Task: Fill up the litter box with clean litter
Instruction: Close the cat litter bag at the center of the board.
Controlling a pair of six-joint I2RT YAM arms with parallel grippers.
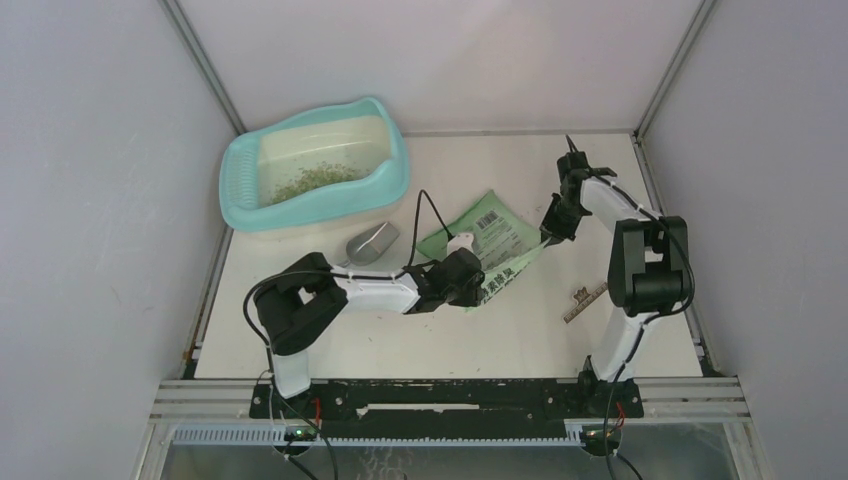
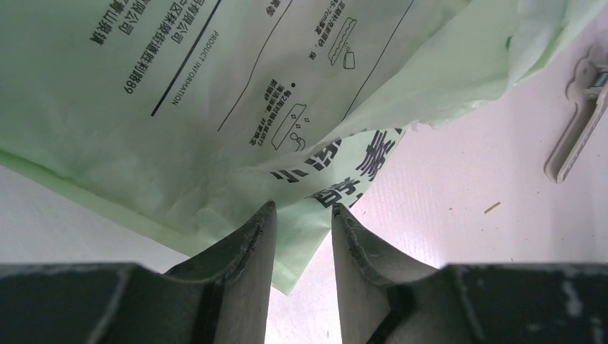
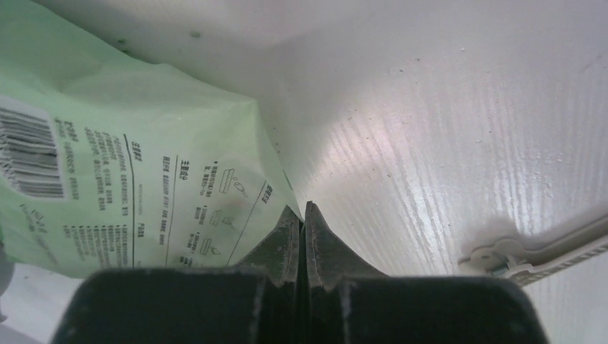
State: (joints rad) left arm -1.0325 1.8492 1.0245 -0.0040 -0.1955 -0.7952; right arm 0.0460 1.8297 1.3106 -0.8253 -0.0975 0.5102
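The turquoise litter box (image 1: 238,185) stands at the back left, with a thin patch of green-beige litter (image 1: 318,180) on its cream floor. A flat green printed bag (image 1: 490,235) lies mid-table. My left gripper (image 1: 468,282) is open low over the bag's near corner; in the left wrist view that corner of the bag (image 2: 215,107) lies between the tips of my left gripper (image 2: 301,206). My right gripper (image 1: 552,228) is at the bag's right edge. In the right wrist view my right gripper (image 3: 302,208) is shut, with the edge of the bag (image 3: 143,158) running into its tips.
A grey metal scoop (image 1: 372,243) lies between the litter box and my left arm. A pale bag clip (image 1: 587,302) lies at the front right; it also shows in the left wrist view (image 2: 577,122) and the right wrist view (image 3: 530,251). White walls enclose the table.
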